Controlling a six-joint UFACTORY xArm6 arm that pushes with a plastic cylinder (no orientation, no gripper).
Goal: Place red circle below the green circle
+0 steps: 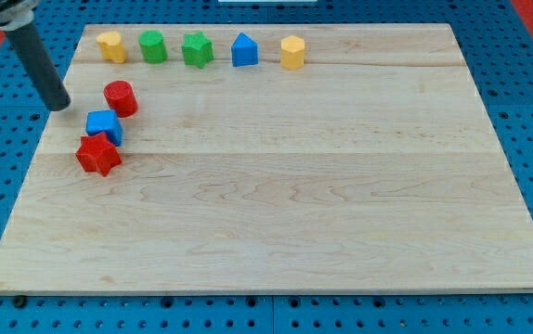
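The red circle [120, 97] lies near the board's left side. The green circle [152, 45] stands in the row along the view's top, up and to the right of the red circle. My tip [59, 104] is at the board's left edge, a short way left of the red circle and apart from it. The rod slants up to the view's top left corner.
A blue cube [104, 126] and a red star [97, 155] lie just below the red circle. In the top row are a yellow block [111, 45], a green star [197, 49], a blue house-shaped block [244, 50] and a yellow hexagon [292, 52]. The wooden board [294, 186] sits on a blue pegboard.
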